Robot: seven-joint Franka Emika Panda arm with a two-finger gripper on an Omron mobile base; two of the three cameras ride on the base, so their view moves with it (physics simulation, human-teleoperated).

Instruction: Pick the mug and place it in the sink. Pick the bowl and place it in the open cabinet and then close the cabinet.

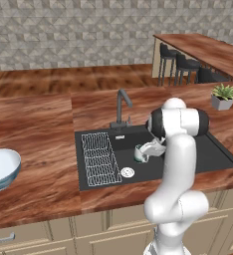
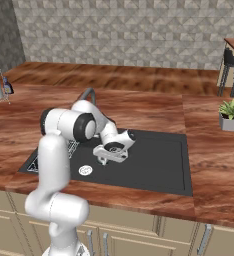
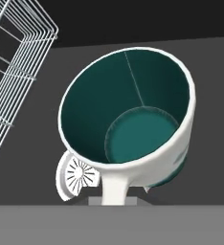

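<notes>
Hanging low over the black sink [image 1: 213, 154], the gripper [image 1: 144, 152] is clamped on the mug [image 3: 133, 124], which tilts just beneath it inside the basin, to the right of the white wire rack [image 1: 99, 158] and the round drain [image 1: 128, 172]. The bowl [image 1: 1, 168] sits on the wooden counter [image 1: 39, 134] well to the left. A potted plant [image 2: 232, 115] stands right of the sink; a patterned grey wall [image 2: 129, 30] lies behind.

- Desk [image 1: 39, 129]: glossy reddish wood grain.
- Sink [image 1: 218, 154]: matt black, smooth.
- Rack [image 1: 99, 159]: thin white wire.
- Mug [image 3: 133, 124]: smooth teal inside, white rim.
- Faucet [image 1: 121, 107]: dark grey metal.
</notes>
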